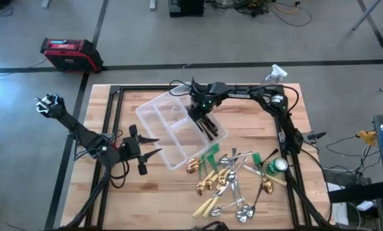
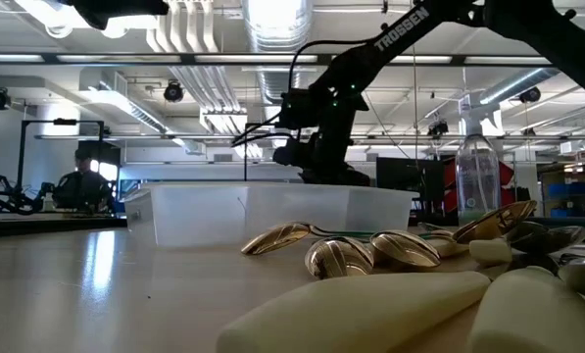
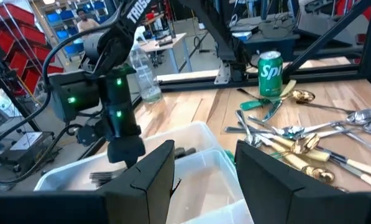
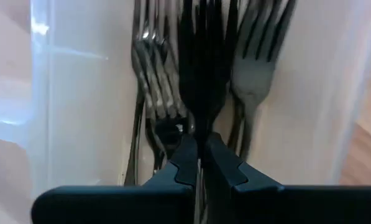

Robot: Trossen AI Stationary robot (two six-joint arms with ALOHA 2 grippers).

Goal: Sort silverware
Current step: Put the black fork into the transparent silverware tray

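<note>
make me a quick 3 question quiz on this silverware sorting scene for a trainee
1. True or false: the right claw is over the clear bin.
2. Which cutlery already lies in the bin compartment under the right claw? A) gold spoons B) dark forks C) cream-handled knives
3. Fill in: the green can stands on the table beside the pile of unsorted ____.

Key:
1. True. It hangs over the bin, fingers shut on a dark fork.
2. B. The right wrist view shows forks lying side by side.
3. Silverware. Gold spoons, silver spoons and cream-handled knives lie there. The left claw waits open beside the bin.
</note>
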